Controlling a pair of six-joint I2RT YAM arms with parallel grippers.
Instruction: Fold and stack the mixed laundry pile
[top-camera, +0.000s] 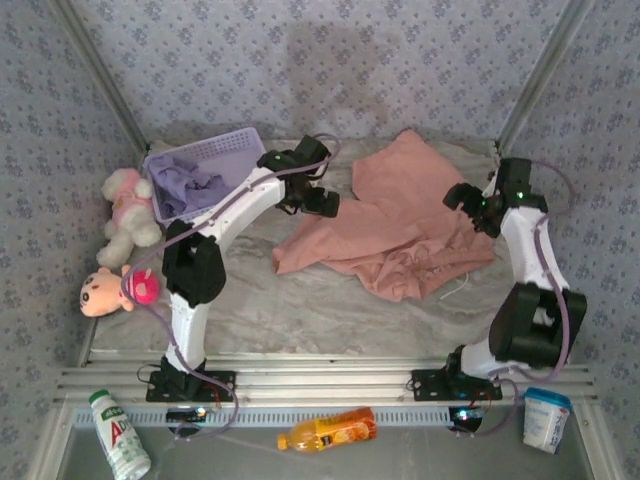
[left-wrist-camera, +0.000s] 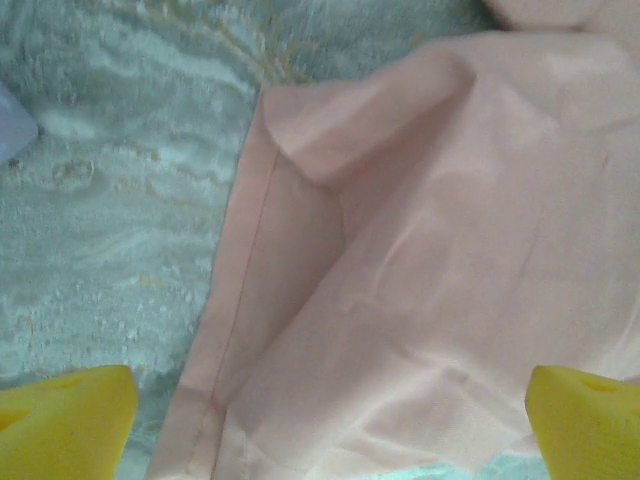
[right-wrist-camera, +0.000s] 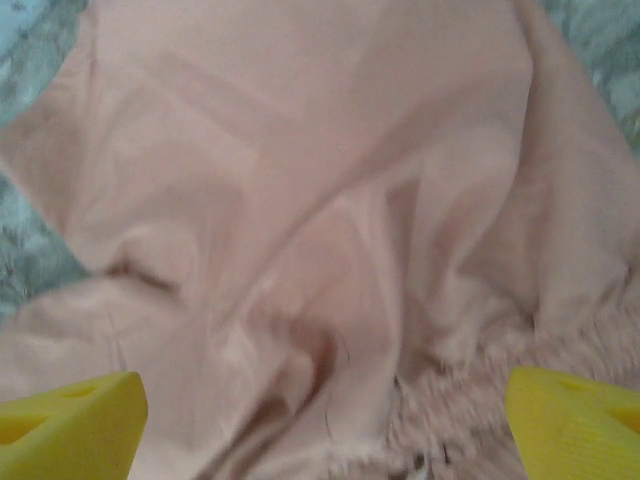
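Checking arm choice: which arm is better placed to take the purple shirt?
Left: left pincer, open, is beside the basket holding the purple shirt; right pincer is across the pink garment.

The left arm (top-camera: 238, 200) and the right arm (top-camera: 530, 245) are alike: white tube-shaped links joined by chunky black housings. A thin pale-purple cable (top-camera: 568, 325) loops alongside each arm, running from the black base plate (top-camera: 190, 385) up toward the fingers. The left gripper (top-camera: 318, 200) and the right gripper (top-camera: 462, 197) are black blocks, and small green lights (top-camera: 487, 205) glow just behind the right one's fingers. Seen close, the fingers (left-wrist-camera: 65, 425) are bright yellow wedges with blunt, faceted tips.
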